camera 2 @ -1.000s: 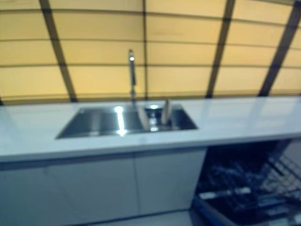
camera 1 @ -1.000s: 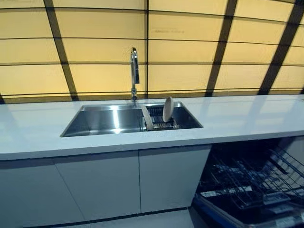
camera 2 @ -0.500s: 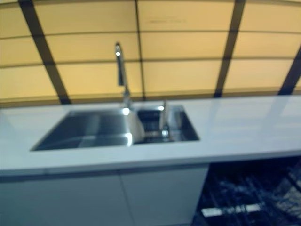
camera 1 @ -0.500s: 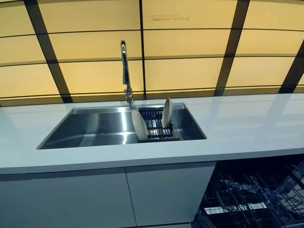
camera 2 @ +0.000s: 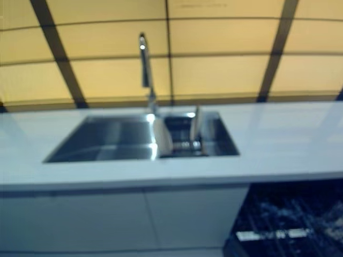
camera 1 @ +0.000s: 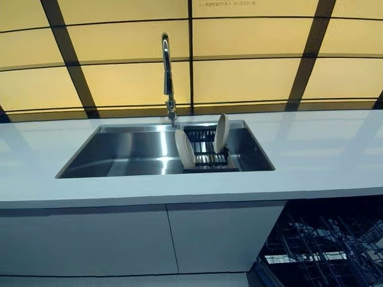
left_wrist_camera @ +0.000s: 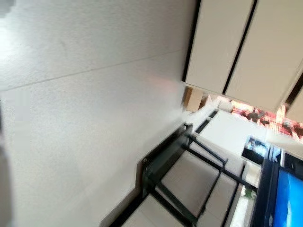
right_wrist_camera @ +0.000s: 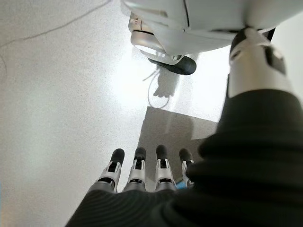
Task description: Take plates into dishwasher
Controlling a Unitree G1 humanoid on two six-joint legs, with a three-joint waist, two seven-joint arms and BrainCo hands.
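Right hand [right_wrist_camera: 142, 177] is hanging low, fingers relaxed, holding nothing; left hand isn't showing. Robot's facing the sink [camera 1: 128, 152], so next it'll likely be reaching for a plate [camera 1: 184, 149] in the rack [camera 1: 209, 158].

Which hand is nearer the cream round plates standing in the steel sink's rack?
Cannot tell. Neither reaches the cream round plates: the right hand points straight fingers at the floor; the left hand shows in no view.

Neither arm reaches into the head camera's views. The right hand [right_wrist_camera: 142, 177] shows only in its own wrist view, hanging down with its silver, dark-tipped fingers [right_wrist_camera: 136, 165] held straight in a row, side by side, holding nothing. The left hand appears in no view, not even its own wrist camera.
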